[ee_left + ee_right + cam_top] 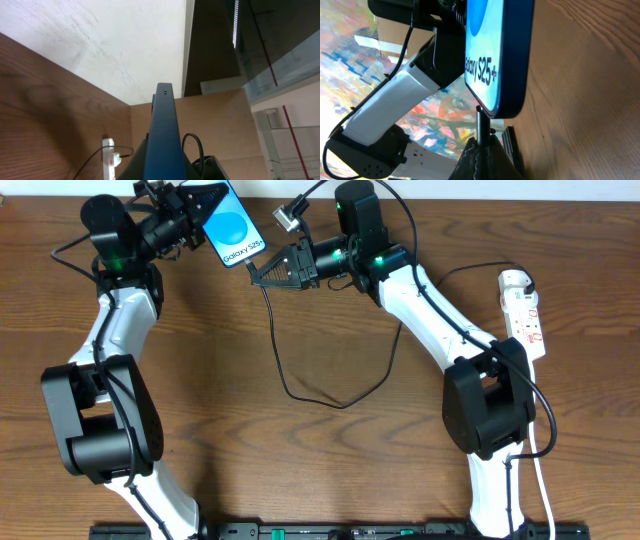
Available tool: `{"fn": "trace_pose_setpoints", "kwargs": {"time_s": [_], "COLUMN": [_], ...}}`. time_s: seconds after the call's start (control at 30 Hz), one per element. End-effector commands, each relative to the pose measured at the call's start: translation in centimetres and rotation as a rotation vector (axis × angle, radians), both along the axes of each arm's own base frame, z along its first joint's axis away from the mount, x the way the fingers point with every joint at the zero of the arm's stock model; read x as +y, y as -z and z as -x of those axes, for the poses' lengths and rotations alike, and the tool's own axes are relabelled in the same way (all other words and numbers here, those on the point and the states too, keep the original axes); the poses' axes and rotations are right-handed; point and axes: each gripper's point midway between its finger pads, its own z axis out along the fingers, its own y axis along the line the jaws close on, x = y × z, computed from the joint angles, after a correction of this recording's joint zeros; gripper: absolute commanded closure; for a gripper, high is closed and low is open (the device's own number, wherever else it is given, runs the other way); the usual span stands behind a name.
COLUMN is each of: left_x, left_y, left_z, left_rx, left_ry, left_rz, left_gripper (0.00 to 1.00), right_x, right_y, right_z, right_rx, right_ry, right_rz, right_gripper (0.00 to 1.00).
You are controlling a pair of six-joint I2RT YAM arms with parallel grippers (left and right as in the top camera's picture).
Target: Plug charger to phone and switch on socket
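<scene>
Plugging-in step, I judge: left gripper (pixel 205 208) clamps the phone (pixel 236 230) at 12 o'clock, right gripper (pixel 257 275) pinches the charger (pixel 481 125) at its bottom edge, needing a straight push.

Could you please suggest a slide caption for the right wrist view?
Right tool holds the charger plug at the bottom edge of the lifted phone, Galaxy S25+ screen showing.

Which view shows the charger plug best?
Right wrist: the charger plug sits close-up at the phone's bottom edge, held by the right gripper. Overhead shows mostly its cable; the plug is too small. Left wrist shows no plug, only the phone's edge.
</scene>
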Motion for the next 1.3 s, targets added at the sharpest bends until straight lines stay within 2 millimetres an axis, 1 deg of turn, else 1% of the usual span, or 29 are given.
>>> {"fn": "trace_pose_setpoints", "kwargs": {"time_s": [0.0,0.47,1.27], "left_x": [-0.3,-0.4,-0.4], "left_y": [-0.9,-0.9,-0.9], "left_z": [0.6,0.7,0.6], "left_rx": [-0.041,-0.042,-0.041], "left_ry": [0.024,0.03,0.028], "left_rz": [-0.02,-0.02,-0.02], "left_gripper": [0.93,0.93,0.93], "right_x": [-0.8,-1.0,0.3], "right_y": [0.3,0.2,0.2], "right_z": [-0.9,-1.2,0.0], "right_rx": [-0.009,-0.014,-0.016], "right_ry": [0.016,0.023,-0.008], "right_rz": [-0.003,-0.005,-0.006], "right_gripper": [0.99,0.99,0.99]}}
